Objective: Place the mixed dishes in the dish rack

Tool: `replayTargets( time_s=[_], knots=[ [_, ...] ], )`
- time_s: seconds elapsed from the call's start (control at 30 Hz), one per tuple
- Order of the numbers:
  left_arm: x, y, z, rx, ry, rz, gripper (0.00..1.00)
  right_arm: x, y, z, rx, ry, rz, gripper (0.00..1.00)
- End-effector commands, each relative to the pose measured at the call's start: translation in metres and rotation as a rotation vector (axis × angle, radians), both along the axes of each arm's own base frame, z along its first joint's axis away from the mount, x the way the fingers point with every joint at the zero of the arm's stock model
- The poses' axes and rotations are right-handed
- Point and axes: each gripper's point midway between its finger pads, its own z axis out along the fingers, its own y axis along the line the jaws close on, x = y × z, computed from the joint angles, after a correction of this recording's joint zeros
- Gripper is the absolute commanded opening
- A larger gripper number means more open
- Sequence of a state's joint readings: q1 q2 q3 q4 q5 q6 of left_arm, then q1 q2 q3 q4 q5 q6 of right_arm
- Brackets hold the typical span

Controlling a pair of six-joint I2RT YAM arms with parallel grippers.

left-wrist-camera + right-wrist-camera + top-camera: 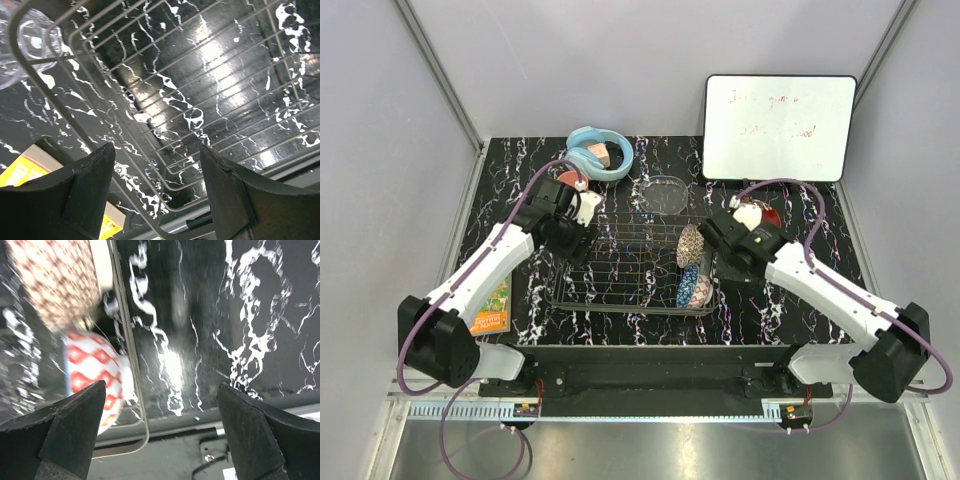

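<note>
Black pads (pixel 92 192) on your left gripper (pixel 156 175) stand wide apart with nothing between them. The right gripper (pixel 161 415) is spread even wider and is just as empty.

Under your left fingers runs the chrome wire of the dish rack (pixel 620 270), at its near left corner. The small clear glass tumbler (pixel 27 37) sits at the far left corner, but I cannot tell whether it is inside the rim or just outside. If you dive for it, a fingertip could hook a wire and drag the whole rack. Glass is also slick, so an off-centre pinch may squirt it away.

A shifted rack would probably topple the small beige patterned bowl (pixel 690 243) and the blue patterned bowl (pixel 692 288), which stand on edge at its right end. Your right fingers hang just outside that rim, so a careless swing left could knock them too.

The red gold-decorated lacquer dish (pixel 775 215) lies beside the right wrist and out of that wrist camera's sight, so you would be reaching for it blind.

Beyond the far rim lies the clear glass bowl (pixel 665 193), between the two arms, and they could clash if both go for it. The salmon-pink plastic cup (pixel 605 155) sits against the light blue headphones (pixel 625 165), which may come along with it.
</note>
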State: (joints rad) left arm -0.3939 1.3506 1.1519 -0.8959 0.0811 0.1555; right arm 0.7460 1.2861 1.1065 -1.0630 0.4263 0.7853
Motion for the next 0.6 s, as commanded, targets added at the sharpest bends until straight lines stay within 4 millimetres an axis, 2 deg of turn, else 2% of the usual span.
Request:
replayTargets(
  time_s=[0.0, 0.07, 0.1, 0.2, 0.23, 0.33, 0.47, 0.57],
  knots=[
    [-0.010, -0.010, 0.005, -0.063, 0.002, -0.025, 0.71, 0.027, -0.040, 0.030, -0.001, -0.125, -0.216, 1.00],
    [-0.008, -0.010, 0.011, -0.065, -0.014, -0.027, 0.71, 0.037, -0.053, 0.028, 0.012, -0.133, -0.292, 1.00],
    [-0.008, -0.010, 0.017, -0.070, -0.030, -0.028, 0.70, 0.044, -0.067, 0.026, 0.017, -0.131, -0.348, 1.00],
    [-0.004, -0.009, 0.042, -0.082, -0.089, -0.025, 0.71, 0.063, -0.069, 0.009, 0.116, -0.079, -0.391, 1.00],
    [-0.002, -0.009, 0.054, -0.087, -0.112, -0.023, 0.71, 0.069, -0.079, -0.003, 0.163, -0.028, -0.451, 1.00],
    [-0.003, -0.008, 0.080, -0.102, -0.167, -0.023, 0.71, 0.088, -0.091, -0.026, 0.265, 0.019, -0.533, 1.00],
    [-0.007, 0.003, 0.103, -0.086, -0.235, -0.011, 0.71, 0.113, -0.098, -0.040, 0.326, -0.017, -0.574, 1.00],
    [-0.009, 0.016, 0.115, -0.041, -0.290, 0.001, 0.71, 0.120, -0.108, -0.048, 0.320, -0.022, -0.611, 1.00]
  ],
)
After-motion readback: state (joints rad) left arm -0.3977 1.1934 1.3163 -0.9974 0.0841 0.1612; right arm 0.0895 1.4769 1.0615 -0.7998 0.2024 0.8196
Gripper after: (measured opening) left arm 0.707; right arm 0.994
